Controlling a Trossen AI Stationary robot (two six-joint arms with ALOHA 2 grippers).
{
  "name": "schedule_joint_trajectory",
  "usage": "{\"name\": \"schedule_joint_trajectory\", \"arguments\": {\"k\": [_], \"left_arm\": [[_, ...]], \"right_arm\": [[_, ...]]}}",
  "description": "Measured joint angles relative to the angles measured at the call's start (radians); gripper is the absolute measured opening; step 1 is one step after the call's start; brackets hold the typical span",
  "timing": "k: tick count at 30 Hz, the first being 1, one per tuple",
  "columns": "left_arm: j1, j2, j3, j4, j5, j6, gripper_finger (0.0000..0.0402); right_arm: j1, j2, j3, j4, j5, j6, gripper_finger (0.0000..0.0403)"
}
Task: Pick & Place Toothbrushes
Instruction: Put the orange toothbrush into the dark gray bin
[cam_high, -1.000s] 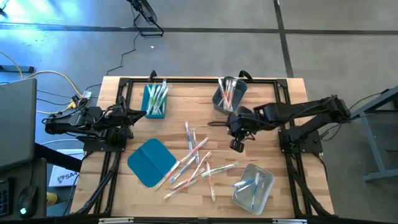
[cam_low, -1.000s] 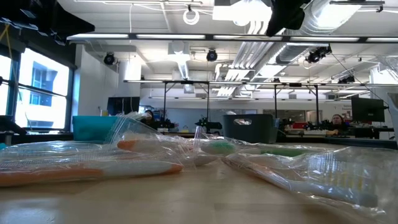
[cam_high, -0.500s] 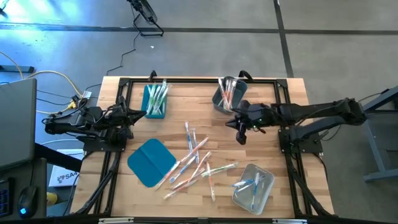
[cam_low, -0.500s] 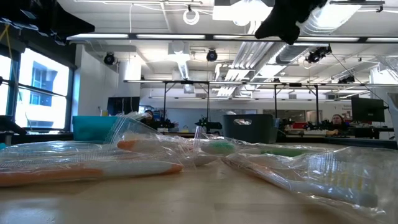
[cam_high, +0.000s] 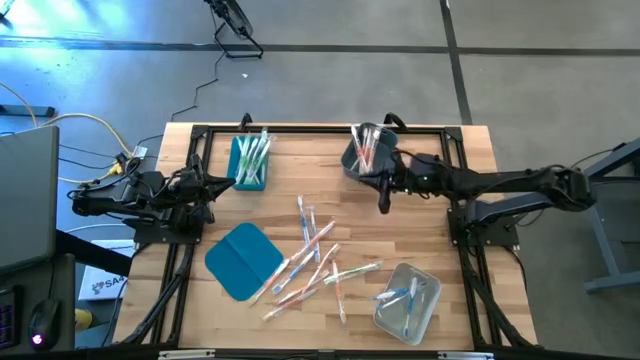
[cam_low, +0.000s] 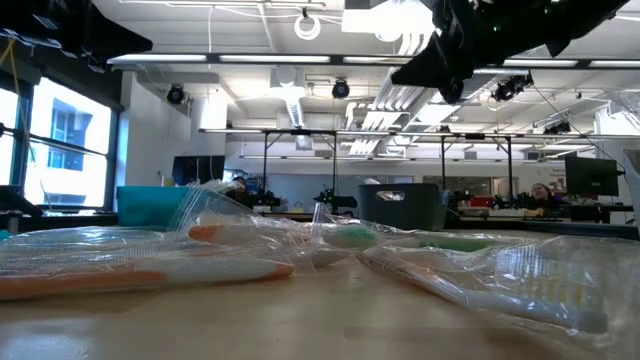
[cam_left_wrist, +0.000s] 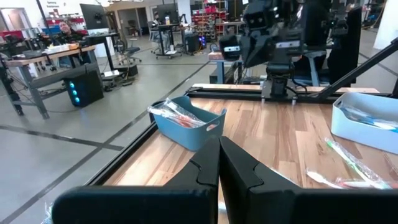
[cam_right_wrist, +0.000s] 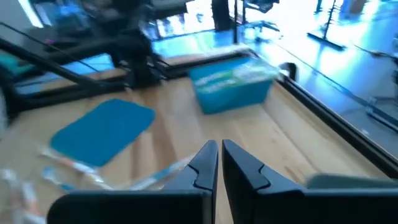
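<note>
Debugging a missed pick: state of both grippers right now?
Left gripper: closed, empty, parked at the table's left edge.
Right gripper: closed, holding nothing visible, in the air beside the grey bin.

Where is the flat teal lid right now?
In the high view the flat teal lid lies on the table's left half near the front edge, below the teal bin and just left of the scattered toothbrushes.

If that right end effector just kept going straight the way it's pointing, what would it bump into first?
Probably the teal bin of toothbrushes. The right end effector, shut and empty, points across bare table toward it; the flat teal lid lies off to one side. Depth is hard to judge.
</note>
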Motion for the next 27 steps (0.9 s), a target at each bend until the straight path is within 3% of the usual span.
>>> {"name": "schedule_joint_trajectory", "arguments": {"k": [27], "left_arm": [[0.0, 0.0, 0.0, -0.071, 0.01, -0.011, 0.0]], "right_arm": [[-0.063, 0.001, -0.021, -0.004, 0.021, -0.004, 0.0015]]}}
